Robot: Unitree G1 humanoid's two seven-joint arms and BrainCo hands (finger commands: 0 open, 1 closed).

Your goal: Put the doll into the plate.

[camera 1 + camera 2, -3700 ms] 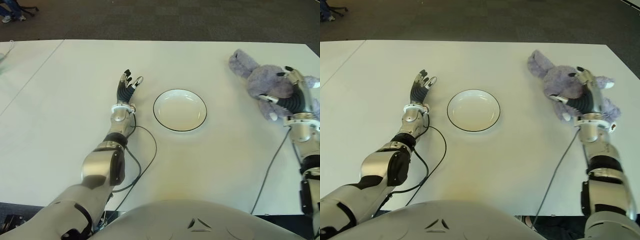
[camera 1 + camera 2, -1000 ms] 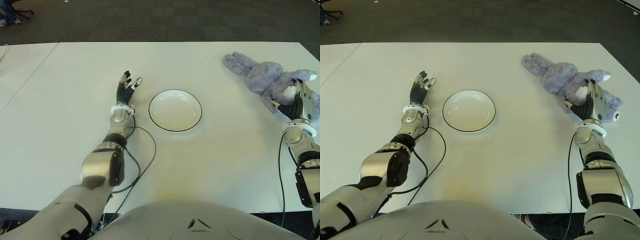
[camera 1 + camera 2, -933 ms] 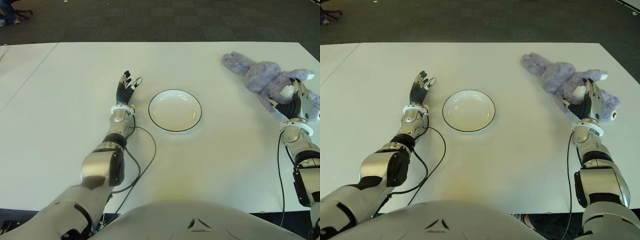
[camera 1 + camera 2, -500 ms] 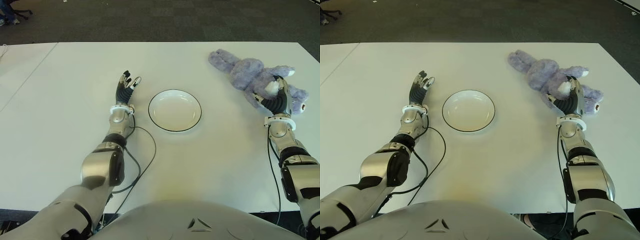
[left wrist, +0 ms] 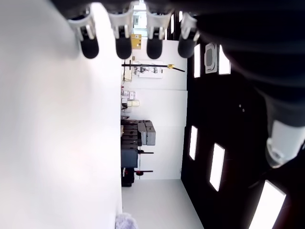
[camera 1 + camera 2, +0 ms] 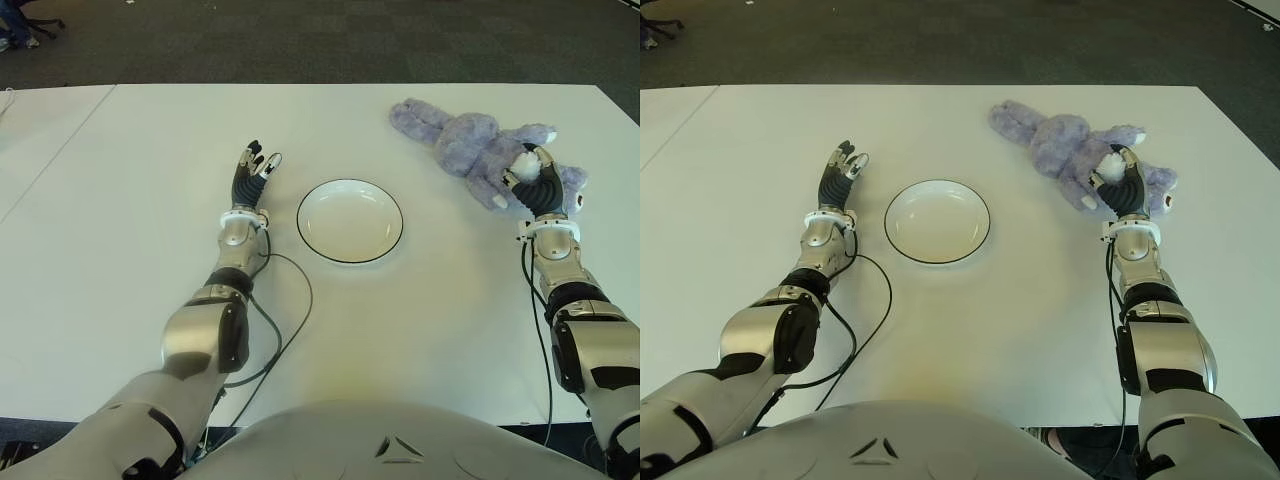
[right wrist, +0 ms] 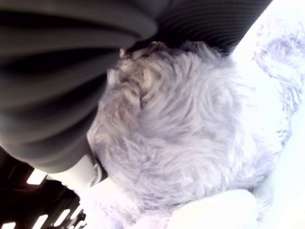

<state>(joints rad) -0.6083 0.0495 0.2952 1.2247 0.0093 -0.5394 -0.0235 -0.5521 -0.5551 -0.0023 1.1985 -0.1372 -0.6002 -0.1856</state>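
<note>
White plate without doll

The right hand is covering part of the purple doll, so the fur under its fingers is staying out of sight. In the right wrist view the doll is filling the picture and running past its edges. The left wrist view is cutting off the left hand's fingers above the tips.
</note>
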